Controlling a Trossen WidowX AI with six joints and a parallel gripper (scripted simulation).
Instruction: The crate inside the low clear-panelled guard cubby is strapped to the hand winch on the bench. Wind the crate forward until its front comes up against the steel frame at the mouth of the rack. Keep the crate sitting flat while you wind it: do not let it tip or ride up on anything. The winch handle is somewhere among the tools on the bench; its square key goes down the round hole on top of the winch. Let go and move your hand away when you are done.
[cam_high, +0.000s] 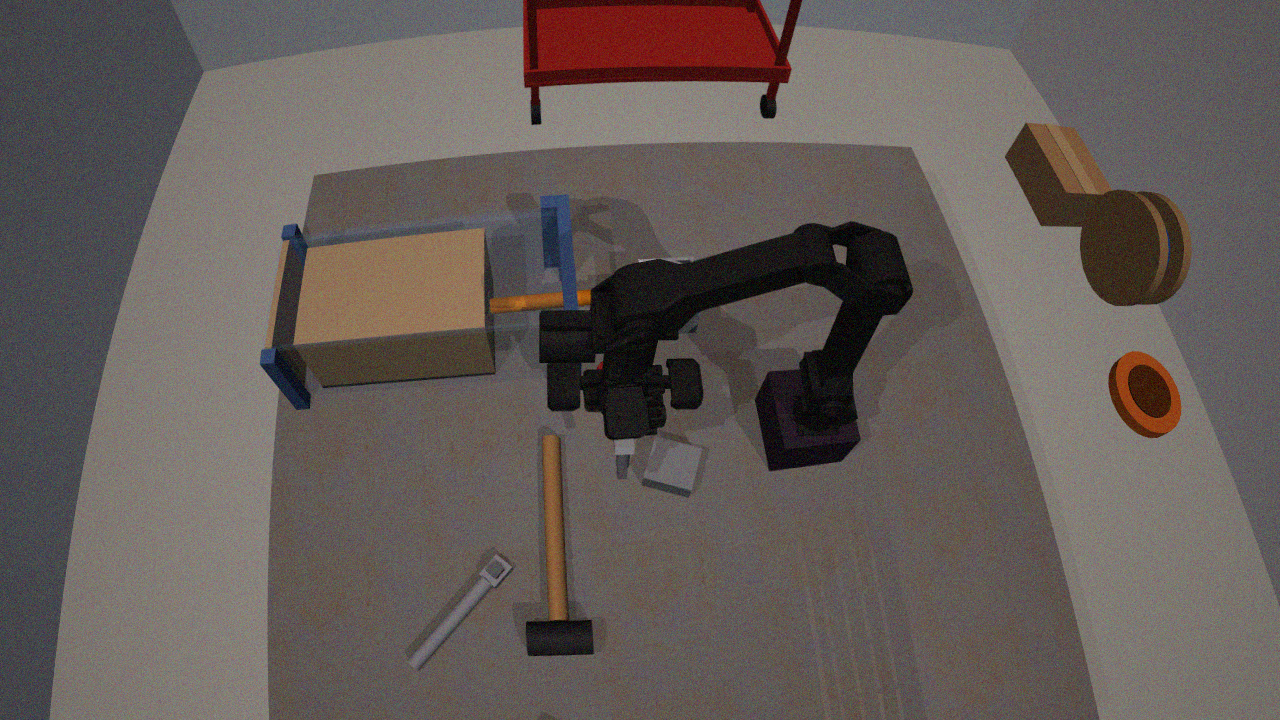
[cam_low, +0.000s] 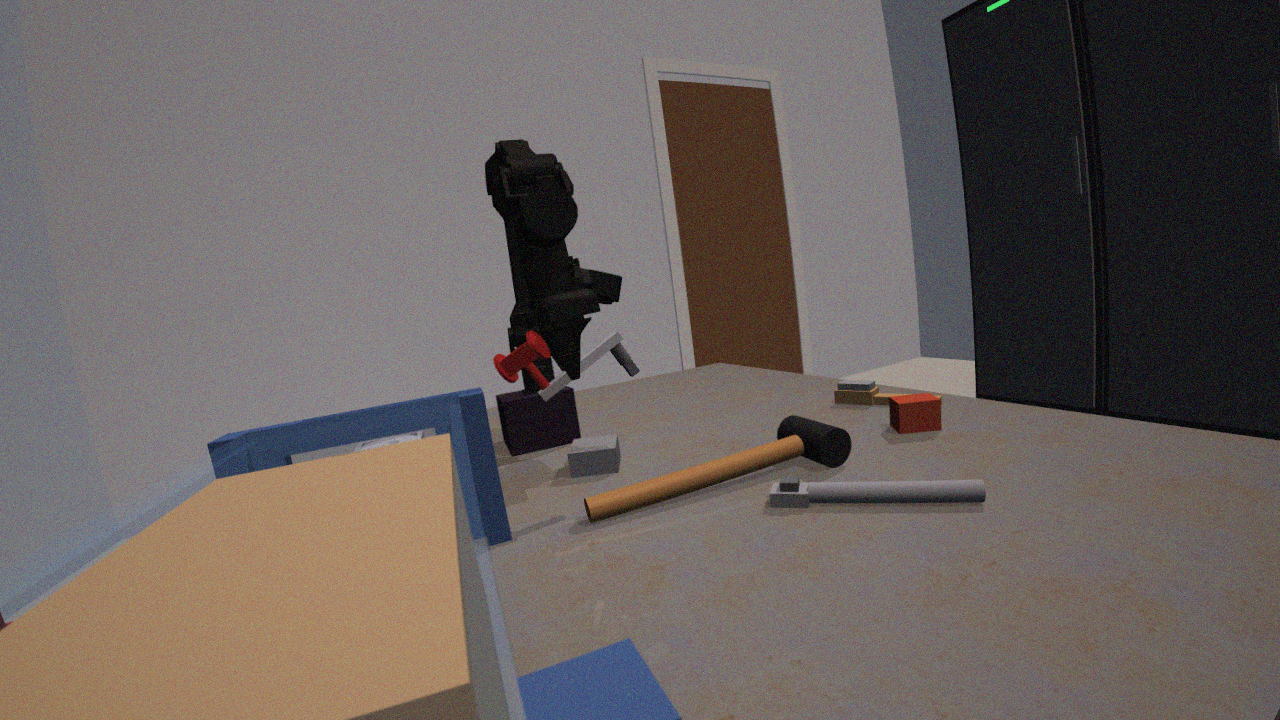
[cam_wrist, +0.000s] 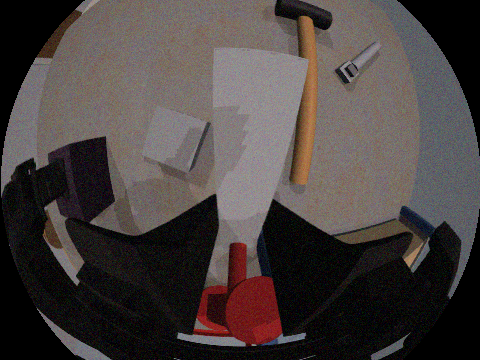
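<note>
A winch handle (cam_high: 622, 459) (cam_low: 595, 358) (cam_wrist: 255, 125) is held aloft and aslant in the pincer (cam_high: 623, 385) (cam_low: 571, 374) (cam_wrist: 242, 203), its grey bar pinched between the fingertips. In the exterior view, the red grip (cam_low: 521, 355) (cam_wrist: 252, 310) is seen left of the fingertips, the dark key end (cam_high: 622, 466) (cam_low: 626, 360) right. A grey block (cam_high: 675, 463) (cam_low: 594, 455) (cam_wrist: 175, 140) is seen near the handle in the top view; the winch (cam_high: 666, 260), largely hidden by the arm, lies farther back.

The bar could be twisted in the grasp by the handle's off-center weight, leaving the square key askew at the hole. The blue frame (cam_high: 564, 250) (cam_low: 487, 465) could be struck if the grip is swung too far left. Later, the crate (cam_high: 393, 286) (cam_low: 358, 555) could be tipped by hurried winding.
</note>
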